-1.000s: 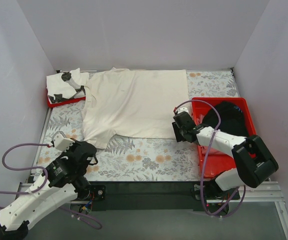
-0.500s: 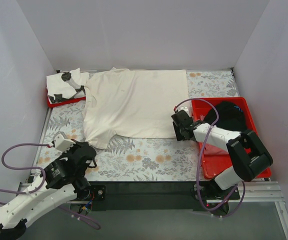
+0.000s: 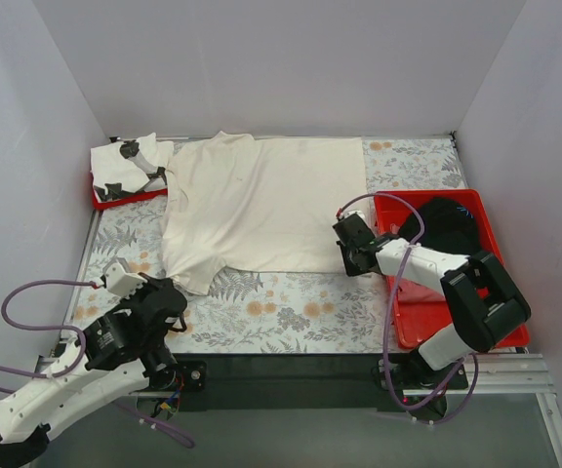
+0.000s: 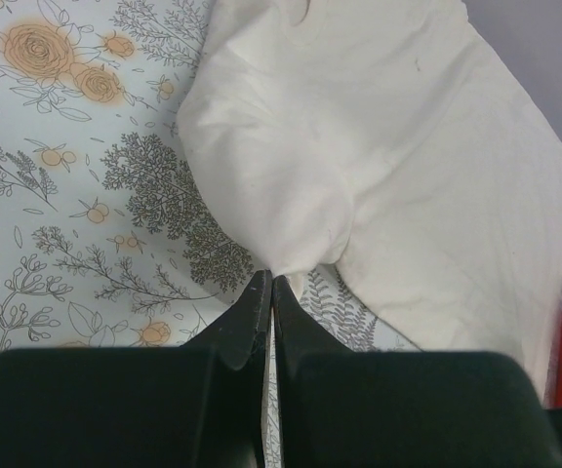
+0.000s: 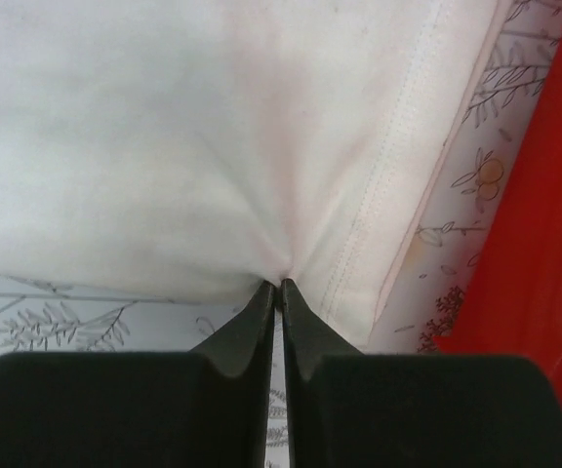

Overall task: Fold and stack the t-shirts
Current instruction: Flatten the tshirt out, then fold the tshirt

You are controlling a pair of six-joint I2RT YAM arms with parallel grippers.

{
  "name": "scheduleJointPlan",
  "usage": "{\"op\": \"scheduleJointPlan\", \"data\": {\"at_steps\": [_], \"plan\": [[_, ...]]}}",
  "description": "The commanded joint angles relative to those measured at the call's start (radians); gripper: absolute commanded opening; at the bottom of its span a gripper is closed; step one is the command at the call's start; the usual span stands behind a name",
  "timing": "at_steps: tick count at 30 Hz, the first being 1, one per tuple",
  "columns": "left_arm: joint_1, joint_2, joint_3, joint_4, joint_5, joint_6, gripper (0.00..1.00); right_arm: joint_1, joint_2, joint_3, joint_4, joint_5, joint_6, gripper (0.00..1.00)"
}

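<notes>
Pale grey walls close in a tabletop [image 3: 291, 312] covered with a printed cloth of ferns and orange flowers. Across its far half the cream t-shirt [image 3: 271, 200] lies spread flat, neck towards the left side and hem towards the right, one short sleeve reaching down towards the near left. The left claw [image 4: 267, 281] has its two black fingers pressed together, and the left wrist view shows the lower corner of that sleeve drawn to a point right at their tips, so it is pinching the sleeve's edge. The right claw [image 5: 273, 285] is likewise narrowed to a slit on the cream t-shirt: in the right wrist view the cloth puckers into the fingertips along the shirt's near edge, just beside the stitched hem. Close to the right of that grip stands a red tray [image 3: 413, 317], touching or nearly touching the shirt's hem corner, and a black t-shirt [image 3: 447, 224] lies bunched in its far part. At the far left corner of the tabletop a smaller red tray [image 3: 125, 200] holds a folded white t-shirt with black marks [image 3: 125, 166], its edge meeting the cream shirt's shoulder. Purple cables loop from both arms.
</notes>
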Motion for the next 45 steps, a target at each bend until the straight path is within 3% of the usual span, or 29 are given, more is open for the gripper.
{"op": "scheduleJointPlan", "data": {"at_steps": [1, 10, 22, 27, 32, 38, 41, 45], "plan": [[-0.007, 0.026, 0.038, -0.013, -0.056, -0.176, 0.0, 0.03, -0.049, -0.032, -0.138, -0.103, 0.013, 0.01], [-0.011, 0.027, 0.067, 0.038, 0.01, -0.102, 0.0, 0.097, -0.169, 0.046, -0.383, -0.105, -0.005, 0.01], [-0.011, -0.012, 0.084, 0.027, 0.128, -0.076, 0.0, 0.131, -0.223, 0.054, -0.532, -0.172, -0.002, 0.01], [-0.011, -0.04, 0.064, 0.039, 0.118, -0.07, 0.0, 0.133, -0.211, 0.068, -0.534, -0.177, -0.031, 0.01], [-0.011, -0.022, 0.036, 0.163, 0.082, 0.019, 0.0, 0.127, -0.12, 0.172, -0.513, -0.152, -0.096, 0.01], [-0.011, 0.107, 0.072, 0.263, 0.056, 0.123, 0.0, 0.093, -0.005, 0.29, -0.47, -0.168, -0.17, 0.01], [-0.011, 0.116, 0.09, 0.32, 0.093, 0.208, 0.0, 0.093, 0.006, 0.315, -0.465, -0.188, -0.183, 0.01], [-0.011, 0.138, 0.171, 0.243, 0.188, 0.214, 0.0, 0.094, -0.065, 0.284, -0.465, -0.25, -0.194, 0.01]]}}
